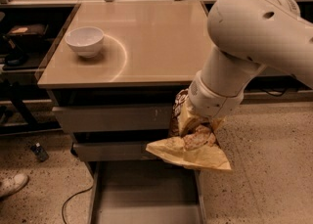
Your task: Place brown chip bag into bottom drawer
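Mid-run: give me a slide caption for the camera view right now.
The gripper holds the brown chip bag in the air over the open bottom drawer's right side; a white bowl sits on the tabletop.

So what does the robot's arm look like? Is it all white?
Yes, the arm is smooth white all over, built from fat rounded tubes, with one small dark round hole near the top. No cables show. Its claw sits at the lower end, before the grey metal drawer fronts, mostly hidden behind the crinkly brown and yellow chip bag.
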Robot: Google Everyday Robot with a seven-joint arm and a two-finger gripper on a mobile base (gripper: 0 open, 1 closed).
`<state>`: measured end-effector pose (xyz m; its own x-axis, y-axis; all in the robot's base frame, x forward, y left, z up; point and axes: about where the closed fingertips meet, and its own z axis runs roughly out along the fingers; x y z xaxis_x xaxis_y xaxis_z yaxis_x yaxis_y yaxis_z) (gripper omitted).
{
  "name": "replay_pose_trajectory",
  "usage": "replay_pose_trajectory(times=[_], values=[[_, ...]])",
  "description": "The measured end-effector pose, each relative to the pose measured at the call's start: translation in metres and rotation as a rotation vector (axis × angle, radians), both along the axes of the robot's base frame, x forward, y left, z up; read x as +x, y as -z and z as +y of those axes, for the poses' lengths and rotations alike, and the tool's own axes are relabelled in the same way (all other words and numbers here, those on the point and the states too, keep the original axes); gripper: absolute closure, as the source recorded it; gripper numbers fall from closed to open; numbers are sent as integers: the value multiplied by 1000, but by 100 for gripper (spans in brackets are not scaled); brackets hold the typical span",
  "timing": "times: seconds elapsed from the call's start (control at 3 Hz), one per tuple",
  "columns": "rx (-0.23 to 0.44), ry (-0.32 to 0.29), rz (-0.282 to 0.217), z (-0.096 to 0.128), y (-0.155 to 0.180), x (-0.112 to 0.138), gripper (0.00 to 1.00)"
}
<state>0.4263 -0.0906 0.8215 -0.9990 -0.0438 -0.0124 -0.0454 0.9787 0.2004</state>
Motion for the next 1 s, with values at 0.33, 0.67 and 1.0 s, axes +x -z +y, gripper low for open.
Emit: replay_pose_trajectory(times=[0.33,0.67,1.0], values=[[80,-22,58,22,51,-26,100],[186,-57,104,62,121,-34,100],[185,-58,105,62,121,-34,100]])
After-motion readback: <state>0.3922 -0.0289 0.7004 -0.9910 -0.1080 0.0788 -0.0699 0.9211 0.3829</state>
